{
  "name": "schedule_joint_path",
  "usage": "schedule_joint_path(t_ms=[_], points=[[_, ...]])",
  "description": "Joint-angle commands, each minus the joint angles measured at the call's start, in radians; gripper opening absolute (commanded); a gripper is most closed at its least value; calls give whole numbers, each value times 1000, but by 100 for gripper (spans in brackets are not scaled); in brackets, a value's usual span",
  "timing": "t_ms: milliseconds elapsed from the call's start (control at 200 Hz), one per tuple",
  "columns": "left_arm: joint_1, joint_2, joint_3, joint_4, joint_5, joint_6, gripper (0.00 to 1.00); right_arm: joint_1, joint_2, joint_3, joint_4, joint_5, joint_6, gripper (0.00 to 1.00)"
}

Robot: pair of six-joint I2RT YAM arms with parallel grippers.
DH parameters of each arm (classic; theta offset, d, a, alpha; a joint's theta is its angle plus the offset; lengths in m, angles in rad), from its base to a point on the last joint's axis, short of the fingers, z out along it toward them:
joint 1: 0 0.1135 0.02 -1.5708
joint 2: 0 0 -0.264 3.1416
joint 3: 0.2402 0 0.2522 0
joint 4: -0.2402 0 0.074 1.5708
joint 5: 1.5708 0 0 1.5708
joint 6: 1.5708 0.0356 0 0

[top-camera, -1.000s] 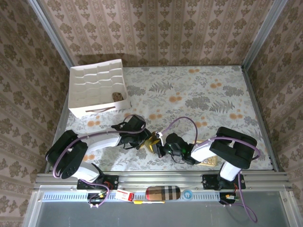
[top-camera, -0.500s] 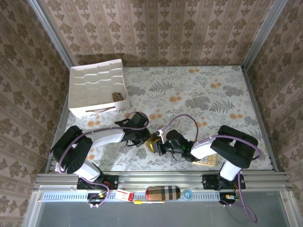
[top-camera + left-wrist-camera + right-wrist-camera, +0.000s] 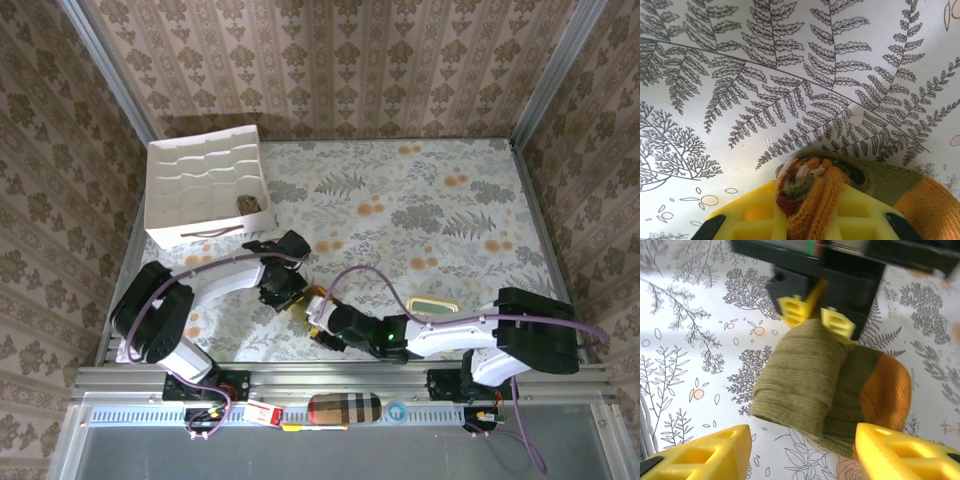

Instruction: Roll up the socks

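Observation:
The olive green sock [image 3: 800, 375] lies partly rolled on the fern-print table, its orange toe [image 3: 887, 385] still flat to the right of the roll. In the left wrist view my left gripper [image 3: 807, 212] is shut on the roll's end [image 3: 807, 182], where orange and cream stripes show. My right gripper [image 3: 800, 450] stands open just short of the roll, with nothing between its yellow fingertips [image 3: 715, 450]. From above, both grippers [image 3: 298, 294] [image 3: 320, 320] meet over the sock [image 3: 312, 303] near the front edge. A brown bundle [image 3: 250, 203], perhaps the argyle sock, sits in the white box.
The white divided box [image 3: 205, 170] stands at the back left. A beige plaid case [image 3: 345, 408] lies on the front rail. A flat tan-rimmed thing [image 3: 432, 305] lies beside the right forearm. Patterned walls close in the table.
The right arm has stretched out to the left and its gripper has shifted slightly nearer the front edge. The left gripper has stayed on the sock, edging slightly left.

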Motion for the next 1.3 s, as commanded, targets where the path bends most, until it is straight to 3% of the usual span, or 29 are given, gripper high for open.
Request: schedule_joint_path(t_ms=[0, 290, 405, 450, 520, 610, 780, 970, 1055, 1295], points=[[-18, 79, 2, -223, -44, 25, 0, 47, 78, 89, -50, 255, -75, 59], [-22, 113, 16, -193, -7, 32, 0, 59, 267, 225, -77, 285, -85, 59], [-15, 99, 9, -174, 9, 44, 0, 38, 337, 256, -127, 295, -40, 53], [-13, 92, 8, -169, 14, 48, 0, 29, 347, 258, -139, 290, -20, 45], [-9, 74, 2, -159, 20, 52, 0, 17, 342, 257, -173, 281, 17, 17], [-1, 41, -12, -137, 31, 52, 6, 17, 307, 223, -175, 262, 54, 0], [20, -37, -46, -66, 32, 37, 32, 10, 236, 128, -154, 151, 130, 0], [38, -167, -98, 81, -3, 28, 67, -59, 195, -44, -13, -122, 247, 0], [41, -223, -136, 170, 4, 35, 69, -97, 190, -122, 64, -216, 298, 0], [-1, -250, -211, 298, 95, 30, 66, -174, 215, -254, 188, -331, 401, 0]])
